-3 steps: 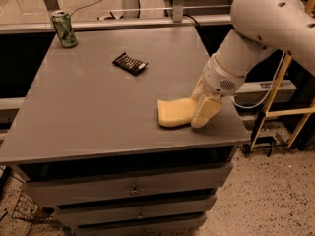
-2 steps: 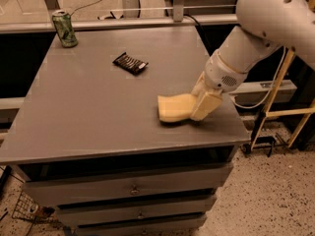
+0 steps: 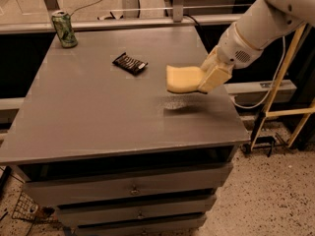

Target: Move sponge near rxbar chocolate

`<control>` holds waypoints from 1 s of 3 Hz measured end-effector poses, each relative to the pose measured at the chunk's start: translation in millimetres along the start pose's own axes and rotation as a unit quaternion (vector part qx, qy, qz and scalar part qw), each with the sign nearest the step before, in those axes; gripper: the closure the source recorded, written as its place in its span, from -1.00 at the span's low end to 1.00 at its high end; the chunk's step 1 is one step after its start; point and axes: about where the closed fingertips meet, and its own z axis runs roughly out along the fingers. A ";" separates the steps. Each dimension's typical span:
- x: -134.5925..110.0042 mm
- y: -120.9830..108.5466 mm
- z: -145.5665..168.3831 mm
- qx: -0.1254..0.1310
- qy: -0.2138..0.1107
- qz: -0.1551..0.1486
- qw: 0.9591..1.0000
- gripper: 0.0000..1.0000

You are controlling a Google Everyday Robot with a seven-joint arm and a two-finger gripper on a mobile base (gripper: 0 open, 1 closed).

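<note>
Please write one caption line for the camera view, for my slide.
Gripper holds the sponge above the grey table, right of the rxbar chocolate.

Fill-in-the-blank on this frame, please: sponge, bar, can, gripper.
1. The sponge hangs ____ the table, not resting on it.
2. The gripper, near the table's right edge, is shut on the ____.
3. The rxbar chocolate lies between the sponge and the green ____.
Missing: above; sponge; can.

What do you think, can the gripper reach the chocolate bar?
Probably yes. The gripper holds the sponge above the table, and only bare surface lies between it and the rxbar chocolate.
</note>
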 end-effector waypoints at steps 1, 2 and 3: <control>-1.0 -16.4 7.2 0.004 0.006 0.001 1.000 1.00; -12.4 -49.6 15.2 0.008 0.005 -0.006 1.000 1.00; -39.1 -96.7 25.4 0.016 -0.001 -0.030 0.999 1.00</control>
